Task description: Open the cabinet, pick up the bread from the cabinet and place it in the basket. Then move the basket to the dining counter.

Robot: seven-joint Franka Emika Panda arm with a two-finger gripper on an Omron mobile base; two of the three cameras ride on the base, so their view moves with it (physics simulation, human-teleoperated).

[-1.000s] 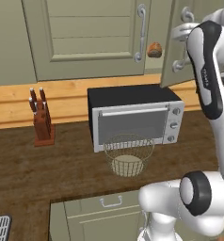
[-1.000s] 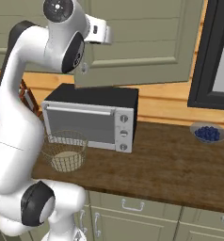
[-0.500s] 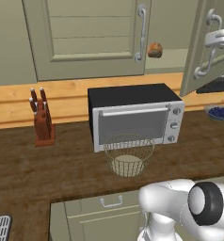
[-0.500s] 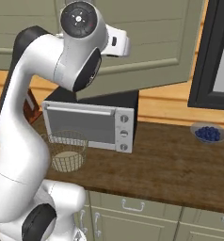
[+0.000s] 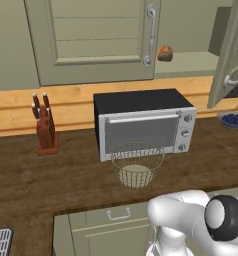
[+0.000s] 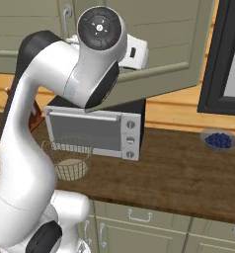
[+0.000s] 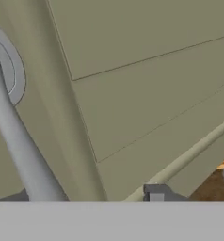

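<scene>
Bread (image 5: 165, 52) sits exposed inside the cabinet (image 5: 98, 40), right door swung out.

Glossy white arm (image 6: 45, 128) w/ rounded segments, black joint caps, dark grey disc w/ small dots

Even, soft rendered light throughout, no glare. Faint shadows lie under the oven (image 5: 145, 122) and basket (image 5: 137, 163) mid-frame. Base views are sharp edge to edge; the hand view's close door (image 7: 147, 84) looks slightly soft.
</scene>
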